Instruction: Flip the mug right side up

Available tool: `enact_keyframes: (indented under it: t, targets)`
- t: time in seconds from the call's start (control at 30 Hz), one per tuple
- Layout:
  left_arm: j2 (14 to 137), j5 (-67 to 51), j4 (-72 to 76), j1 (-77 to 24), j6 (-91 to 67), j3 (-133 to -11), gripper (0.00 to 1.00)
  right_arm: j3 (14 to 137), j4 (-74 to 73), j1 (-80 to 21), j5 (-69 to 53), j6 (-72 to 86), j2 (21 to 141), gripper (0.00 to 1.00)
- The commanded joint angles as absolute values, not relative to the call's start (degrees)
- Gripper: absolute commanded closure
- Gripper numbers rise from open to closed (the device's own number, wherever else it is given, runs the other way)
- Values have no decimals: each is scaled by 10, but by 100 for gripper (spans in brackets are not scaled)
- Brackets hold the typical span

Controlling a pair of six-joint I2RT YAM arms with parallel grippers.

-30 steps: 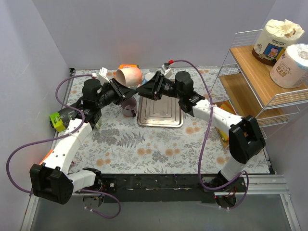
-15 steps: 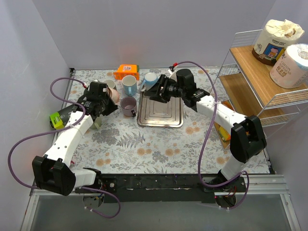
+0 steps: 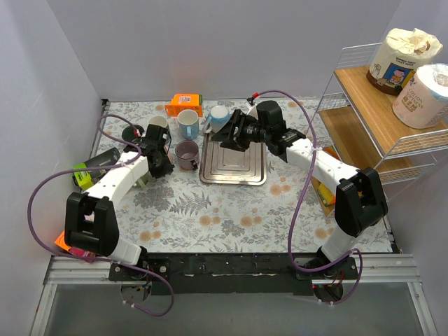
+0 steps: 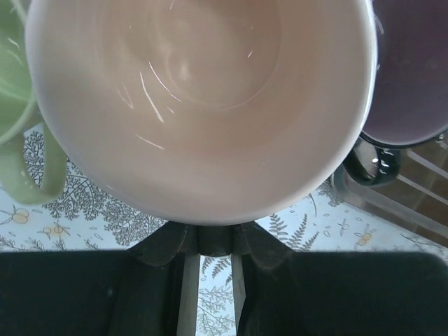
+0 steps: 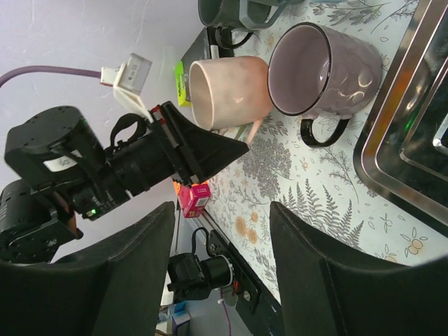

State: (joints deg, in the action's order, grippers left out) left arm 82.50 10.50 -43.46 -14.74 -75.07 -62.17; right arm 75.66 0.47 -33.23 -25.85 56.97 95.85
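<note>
1. Left gripper (image 4: 213, 243): pinched narrow on the pink mug (image 5: 231, 91), on the handle side (the contact point is tucked under the rim in the left wrist view, so the exact bite isn't visible).
2. The pink mug sits straight ahead of the left gripper's tips, with its mouth open toward that wrist camera.
3. From the right wrist view, the pink mug's mouth faces the same way as the mouth of the purple mug (image 5: 329, 66), so it is right side up.
4. Can't tell whether the pink mug's base is down on the bench (image 5: 336, 182) or just off it.
5. The purple mug is just right of the left gripper, close beside the pink mug and upright on the bench.
6. Green mug (image 4: 17, 105): just left of the left gripper, tight against the pink mug's side in that view. Can't tell whether they touch.
7. Right gripper (image 5: 222, 204): fingers part open with nothing between them, and apart from the pink mug. Both the pink and purple mugs lie ahead of it.
8. Metal tray (image 5: 399, 126): off to the right gripper's side, near the purple mug.
</note>
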Motion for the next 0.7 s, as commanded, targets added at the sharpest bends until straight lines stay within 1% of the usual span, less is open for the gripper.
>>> enact_keyframes:
  t: [0.0, 0.3, 0.67]
  targets:
    - [847, 128, -396, -146, -722, -640, 100, 762, 1, -328, -258, 549, 950, 34]
    - [878, 139, -388, -146, -696, -629, 100, 766, -30, -328, -267, 521, 961, 21]
    - [907, 158, -397, -146, -697, -620, 100, 774, -47, -328, -271, 519, 977, 20]
